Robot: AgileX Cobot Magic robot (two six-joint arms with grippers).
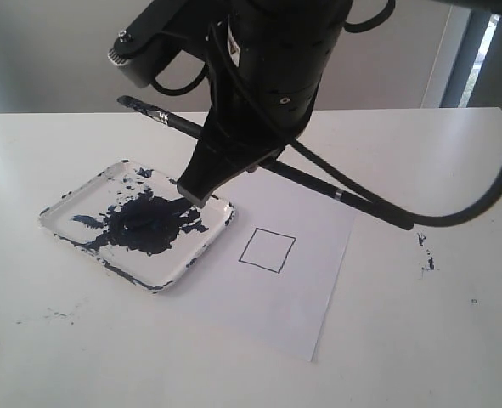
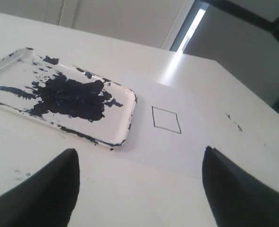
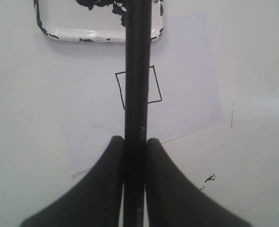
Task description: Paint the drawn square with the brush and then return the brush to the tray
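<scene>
The black brush [image 1: 369, 208] hangs slanted in the air over the paper, and my right gripper [image 1: 204, 178] is shut on its shaft. In the right wrist view the brush [image 3: 138, 71] runs from the right gripper [image 3: 135, 142] across the drawn square [image 3: 155, 87] towards the tray [image 3: 97, 23]. The drawn square [image 1: 267, 251] is white inside. To its left stands the tray [image 1: 206, 242], holding a pool of dark paint. My left gripper [image 2: 139, 151] is open and empty, low over the table, facing the tray [image 2: 122, 118] and the square [image 2: 166, 119].
The white paper sheet [image 1: 301, 306] lies right of the tray. Dark paint specks [image 1: 426, 255] mark the table to the right, and more lie near the front left. A cable loops from the right arm over the table's right side.
</scene>
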